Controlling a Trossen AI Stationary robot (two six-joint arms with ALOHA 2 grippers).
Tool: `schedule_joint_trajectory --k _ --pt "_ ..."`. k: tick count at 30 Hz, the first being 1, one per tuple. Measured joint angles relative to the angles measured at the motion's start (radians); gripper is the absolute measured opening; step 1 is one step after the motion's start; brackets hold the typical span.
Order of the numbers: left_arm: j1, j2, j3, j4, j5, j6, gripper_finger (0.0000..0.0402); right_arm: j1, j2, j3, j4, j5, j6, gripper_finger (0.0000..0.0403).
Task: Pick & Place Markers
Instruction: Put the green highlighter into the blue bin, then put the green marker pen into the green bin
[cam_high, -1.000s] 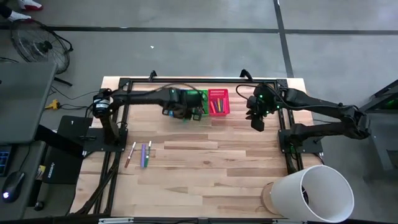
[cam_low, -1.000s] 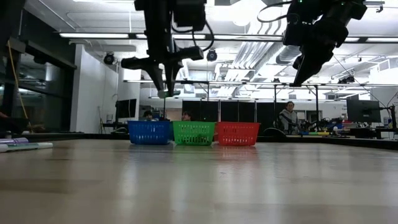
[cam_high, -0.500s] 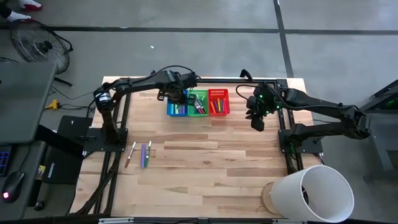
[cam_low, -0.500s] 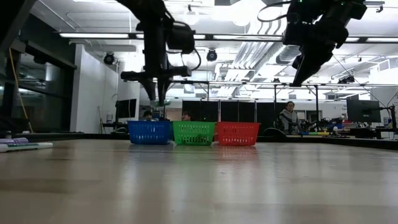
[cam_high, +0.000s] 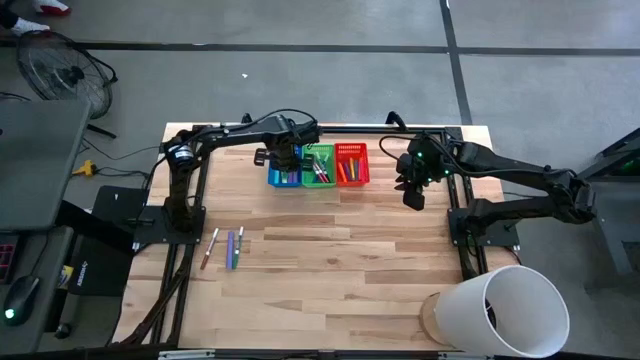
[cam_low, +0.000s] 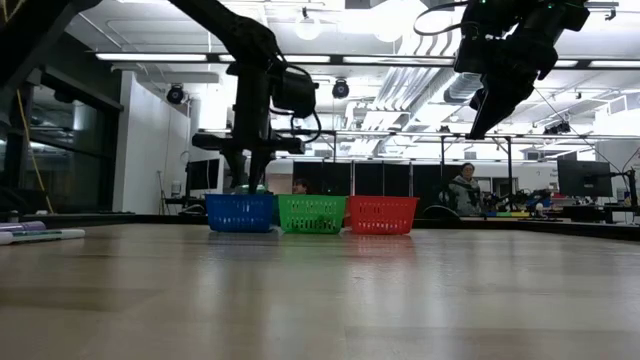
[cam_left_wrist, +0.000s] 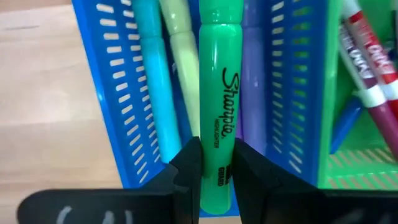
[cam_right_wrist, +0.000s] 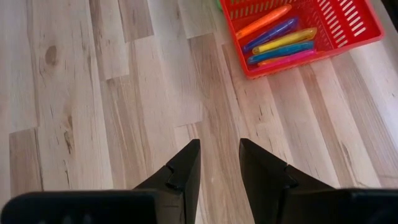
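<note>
My left gripper (cam_high: 285, 160) hangs over the blue basket (cam_high: 277, 178), shut on a green marker (cam_left_wrist: 217, 74). The marker is held above cyan, yellow-green and purple markers that lie in that basket. The green basket (cam_high: 318, 165) and red basket (cam_high: 351, 163) also hold markers. Three more markers (cam_high: 228, 248) lie flat on the table near its left side. My right gripper (cam_high: 413, 195) waits in the air to the right of the red basket, open and empty, above bare wood (cam_right_wrist: 219, 152). My left gripper pinches the green marker between its two fingers (cam_left_wrist: 186, 168), close to the marker's near end (cam_left_wrist: 214, 177). The fingers come from above, pointing down, and the marker lies level across them. It points toward the table's far edge over the blue basket (cam_left_wrist: 118, 93); whether its far end rests on anything is hidden.
The three baskets stand in a row at the table's far edge (cam_low: 311, 213). A large white cylinder (cam_high: 500, 310) sits at the near right corner. Dark frame rails run along the left and right sides. Bare wood lies in the table's middle. A person sits in the room behind.
My left gripper has moved toward the table's far edge and come down over the blue basket, still holding the green marker. The right arm has kept still.
</note>
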Motion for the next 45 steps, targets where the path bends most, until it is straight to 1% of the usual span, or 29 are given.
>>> schedule_joint_trajectory --k 6,12,17,19,29,32,35,38,42,45 --pt "-0.001 0.042 -0.001 -0.028 0.008 -0.005 0.0059 0.000 0.000 0.000 0.000 0.000 0.000 0.0099" --pt "-0.001 0.047 0.000 -0.024 0.007 -0.031 0.0060 0.000 0.000 0.000 0.000 0.000 -0.002 0.0099" --pt "-0.001 0.047 0.000 -0.025 0.007 -0.033 0.0105 0.000 0.000 0.000 -0.001 0.000 -0.004 0.0099" --pt "-0.001 0.047 0.000 -0.025 0.007 -0.033 0.0116 0.000 0.000 0.000 -0.001 0.000 -0.005 0.0099" --pt "-0.001 0.044 0.001 -0.019 0.008 -0.024 0.0125 0.000 0.000 0.000 -0.004 -0.001 -0.005 0.0099" --pt "-0.005 0.031 0.029 -0.020 0.005 0.001 0.0125 0.000 0.000 0.000 -0.005 -0.001 -0.005 0.0099" --pt "-0.012 0.032 0.071 -0.025 -0.033 0.030 0.0126 0.000 0.000 0.000 -0.018 0.000 -0.005 0.0099" --pt "-0.021 0.032 0.128 -0.028 -0.058 0.072 0.0126 0.000 0.000 0.000 -0.043 0.023 -0.005 0.0099" --pt "-0.037 0.032 0.181 -0.082 -0.094 0.113 0.0126 0.000 0.000 0.000 -0.073 0.023 -0.005 0.0099" --pt "-0.058 0.028 0.197 -0.141 -0.106 0.122 0.0126 0.000 0.000 0.000 -0.087 0.026 -0.005 0.0099"
